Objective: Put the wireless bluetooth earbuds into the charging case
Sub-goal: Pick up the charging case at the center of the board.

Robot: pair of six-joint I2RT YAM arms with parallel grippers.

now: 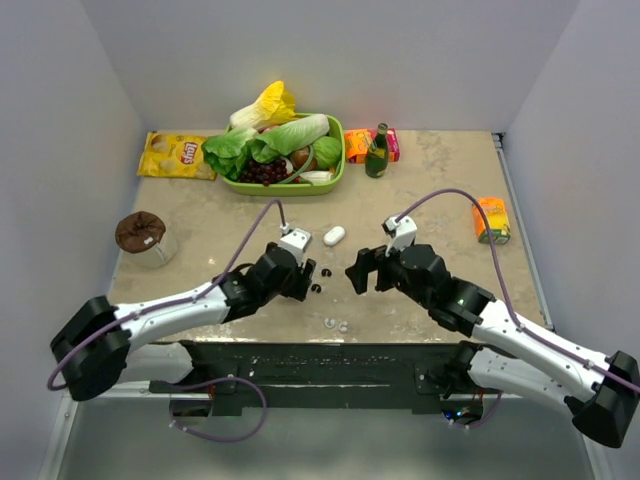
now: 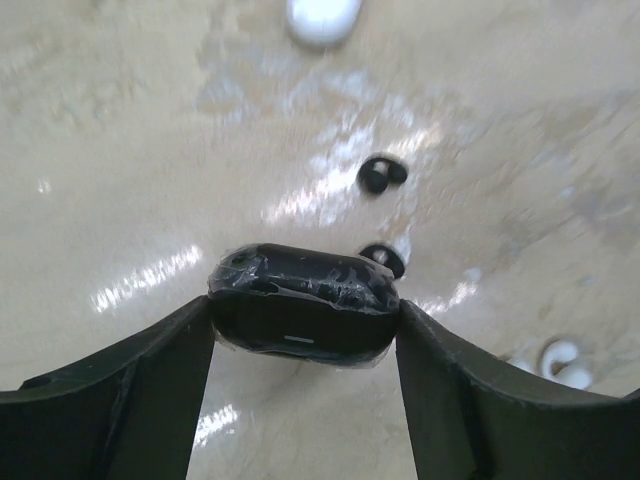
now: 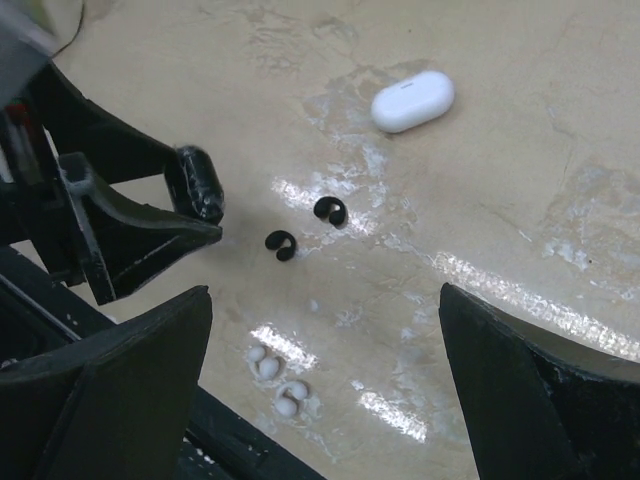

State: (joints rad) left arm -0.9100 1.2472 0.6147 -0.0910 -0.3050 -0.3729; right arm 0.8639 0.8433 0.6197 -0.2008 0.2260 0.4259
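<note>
My left gripper (image 1: 306, 279) is shut on a black oval charging case (image 2: 303, 300), held closed a little above the table; the case also shows in the right wrist view (image 3: 198, 183). Two glossy black earbuds (image 3: 330, 210) (image 3: 281, 245) lie on the table just right of it, also seen in the left wrist view (image 2: 382, 174) (image 2: 383, 259) and top view (image 1: 321, 280). Two whitish earbuds (image 3: 264, 362) (image 3: 290, 398) lie near the front edge (image 1: 337, 325). A white oval case (image 1: 334, 236) (image 3: 413, 100) lies closed farther back. My right gripper (image 1: 357, 272) is open and empty above the buds.
A green basket (image 1: 336, 170) of vegetables stands at the back, with a yellow chip bag (image 1: 177, 155), a green bottle (image 1: 377, 152) and an orange packet (image 1: 358, 146) beside it. A brown-lidded cup (image 1: 142, 236) stands left, an orange box (image 1: 491, 220) right.
</note>
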